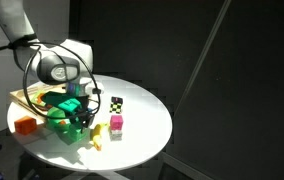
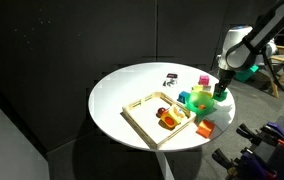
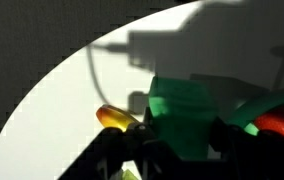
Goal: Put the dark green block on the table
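One arm serves this task, so the single gripper [image 2: 222,90] does the work. In the wrist view its jaws are about half closed on the dark green block [image 3: 187,108], with one dark finger [image 3: 122,152] against each side. The cube has no long axis, so orientation does not matter for release.

In both exterior views the gripper hangs at the table's edge, over the cluster around the green bowl [image 1: 64,122]. The pictures do not show how high the block is.

The governing relation is vertical: the table [image 2: 132,90] lies below the jaws. Bare white top lies toward the pink cube [image 1: 116,123], away from the wooden tray [image 2: 142,112]. Judged next step: lower almost straight down, then release.
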Robot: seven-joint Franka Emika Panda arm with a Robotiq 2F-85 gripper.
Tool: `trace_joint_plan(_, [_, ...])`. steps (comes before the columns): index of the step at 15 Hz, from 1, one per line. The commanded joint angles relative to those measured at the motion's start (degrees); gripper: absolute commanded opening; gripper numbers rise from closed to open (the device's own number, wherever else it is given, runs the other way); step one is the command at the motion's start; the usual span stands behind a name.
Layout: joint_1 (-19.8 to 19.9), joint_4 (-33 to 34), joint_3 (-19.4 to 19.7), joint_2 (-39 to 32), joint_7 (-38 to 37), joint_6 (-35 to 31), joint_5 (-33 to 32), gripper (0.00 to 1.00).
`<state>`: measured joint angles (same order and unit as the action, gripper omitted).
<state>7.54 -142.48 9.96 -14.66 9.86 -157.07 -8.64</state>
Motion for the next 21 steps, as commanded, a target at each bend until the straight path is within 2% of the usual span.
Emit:
trace_joint_plan(1, [0.3,0.4,0.0,-0.5,-0.5,-0.7,-1.0,0.25])
trace_joint_plan(14, [0.3,0.6,-0.1,-0.7,-0.4,-0.1,-0.7,0.25])
trace_joint_plan(15, [0.4,0.3,-0.4,-1.3,-0.3,0.1,-0.3,0.50])
trace_joint_plan(21, [0.4,0.4,-0.4,-1.3,-0.3,0.1,-0.3,0.50])
